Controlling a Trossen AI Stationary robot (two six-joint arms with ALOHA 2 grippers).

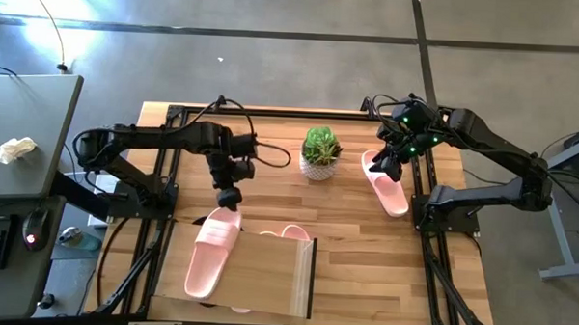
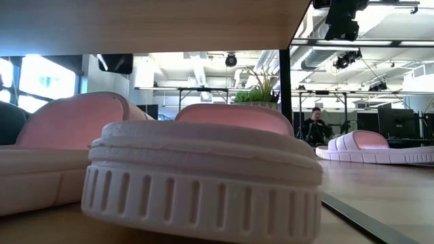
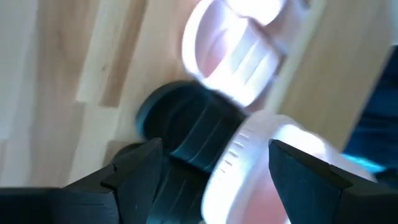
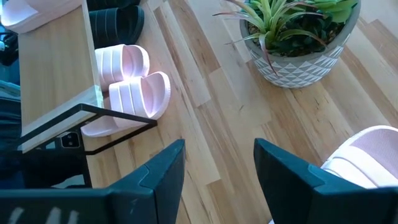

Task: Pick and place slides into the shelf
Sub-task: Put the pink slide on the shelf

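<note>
The light-wood shelf (image 1: 266, 273) stands at the table's near edge. One pink slide (image 1: 214, 252) lies along its top panel. My left gripper (image 1: 228, 197) hangs open over that slide's far end (image 3: 261, 168), a finger on either side. Under the shelf, pink slides (image 4: 130, 81) and two black slides (image 4: 115, 22) rest with their far ends poking out. Another pink slide (image 1: 385, 183) lies sole-down on the table at the right. My right gripper (image 4: 217, 165) hovers open above its far end, nothing between the fingers.
A small potted green plant (image 1: 320, 152) stands at the table's far middle, between the two arms. Bare wood lies between the shelf and the right-hand slide. In the low view a person (image 2: 315, 125) sits far back in the room.
</note>
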